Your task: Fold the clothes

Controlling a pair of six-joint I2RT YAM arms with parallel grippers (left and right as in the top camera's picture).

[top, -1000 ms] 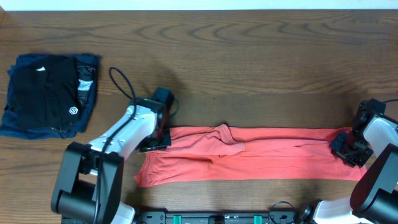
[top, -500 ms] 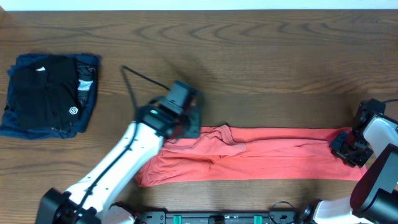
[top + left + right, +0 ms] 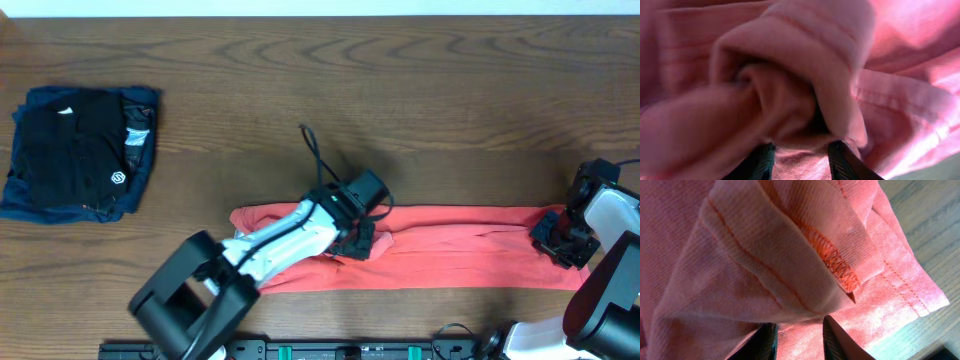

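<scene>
— Two tools gripping?
— No. My left tool (image 3: 356,238) is part open over a bunched fold mid-strip; my right tool (image 3: 560,240) rests part open at the hem at frame right.
— And the T-shirt (image 3: 460,258)?
— Flat on the surface (image 3: 400,90), lower centre, long axis left-to-right. My left arm stretches diagonally from lower left; I'd judge its fold goes toward the right tool.

Coral-red T-shirt (image 3: 450,245), black garment (image 3: 75,150), seemingly navy garment (image 3: 18,200), brown wood-grain table (image 3: 400,80).
</scene>
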